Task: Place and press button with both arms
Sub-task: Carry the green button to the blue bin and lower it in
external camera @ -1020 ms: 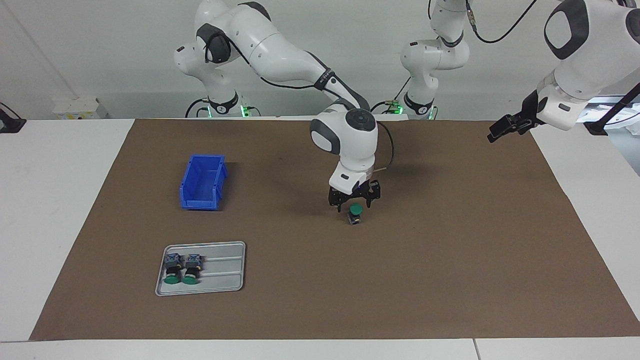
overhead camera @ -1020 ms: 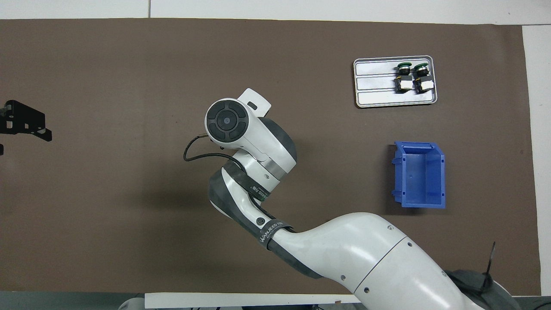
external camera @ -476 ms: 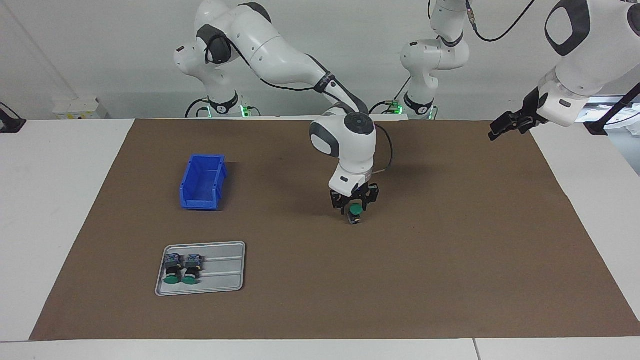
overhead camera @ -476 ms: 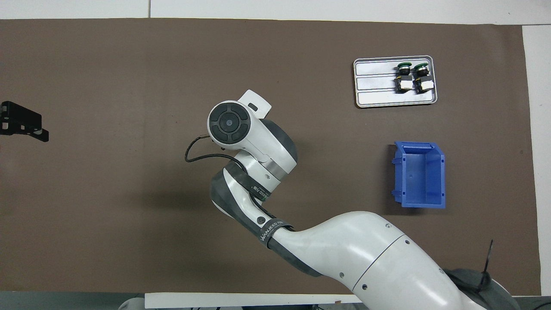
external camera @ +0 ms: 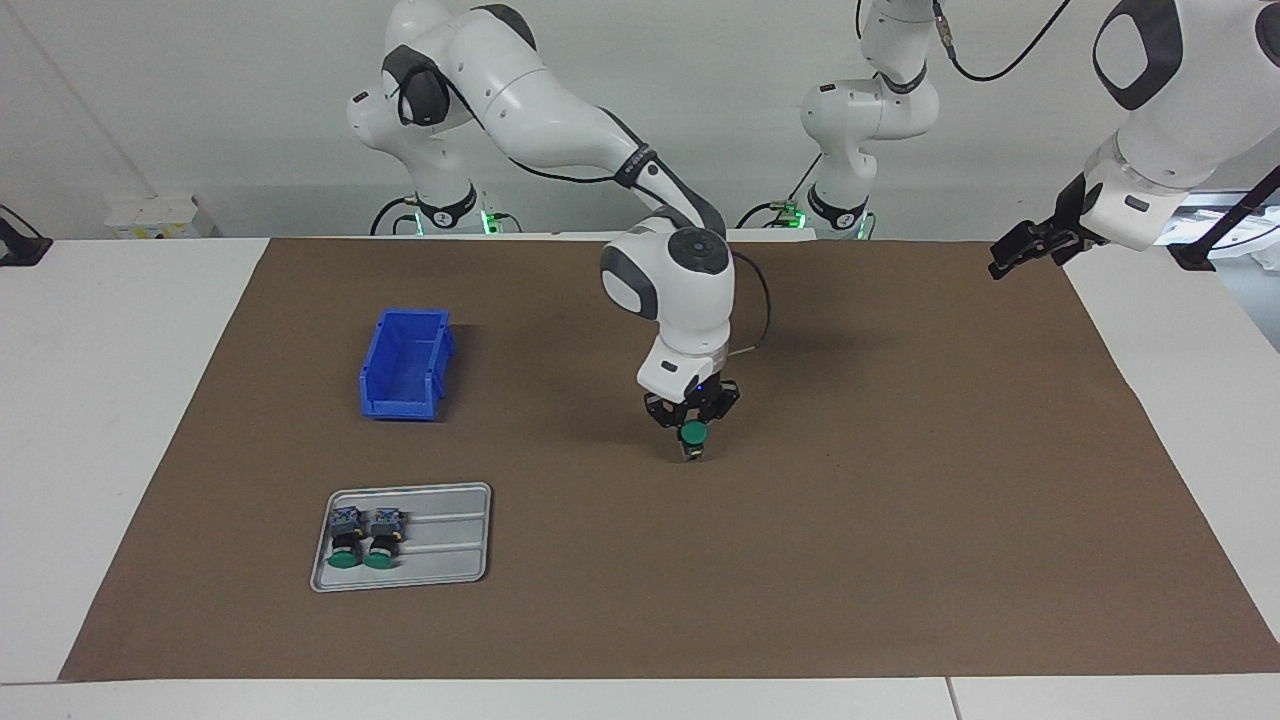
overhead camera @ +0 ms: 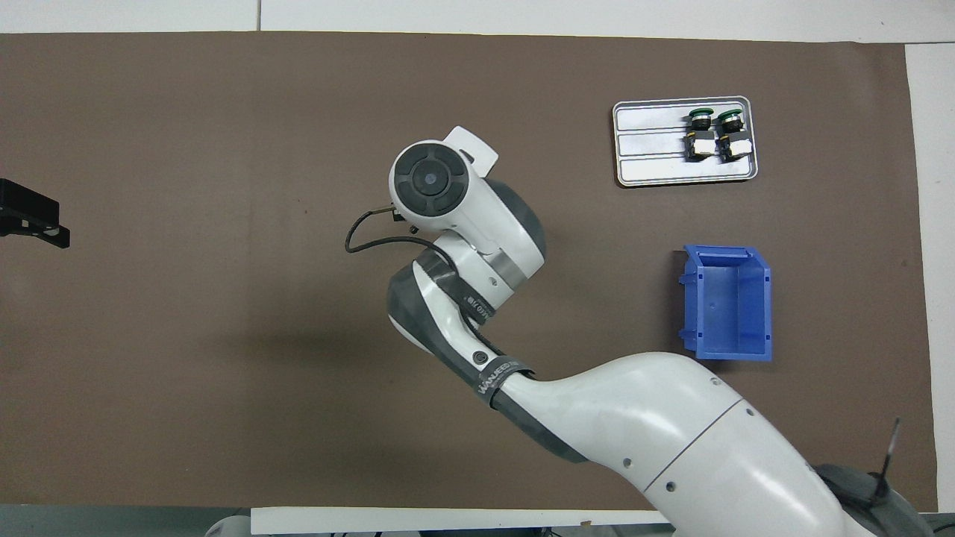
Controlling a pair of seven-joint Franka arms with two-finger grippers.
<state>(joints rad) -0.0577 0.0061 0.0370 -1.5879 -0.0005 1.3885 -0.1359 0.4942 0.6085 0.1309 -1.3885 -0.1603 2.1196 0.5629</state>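
Note:
The button (external camera: 692, 438) is upright, green cap on top, at the middle of the brown mat (external camera: 900, 480). My right gripper (external camera: 692, 424) comes straight down on it and is shut on the button just under the cap. Whether its base touches the mat I cannot tell. In the overhead view the right wrist (overhead camera: 433, 179) hides both this gripper and the button. My left gripper (external camera: 1012, 255) hangs open and holds nothing, high over the mat's edge at the left arm's end. Only its tip (overhead camera: 30, 220) shows in the overhead view.
A grey metal tray (external camera: 445, 545) (overhead camera: 649, 142) at the right arm's end holds two more green-capped buttons (external camera: 362, 540) (overhead camera: 715, 134) lying down. A blue bin (external camera: 400, 405) (overhead camera: 727, 350) stands nearer to the robots than the tray.
The right gripper went from open around the standing button to shut on it. It then shifted with the button a little toward the right arm's end. The left gripper drew back slightly.

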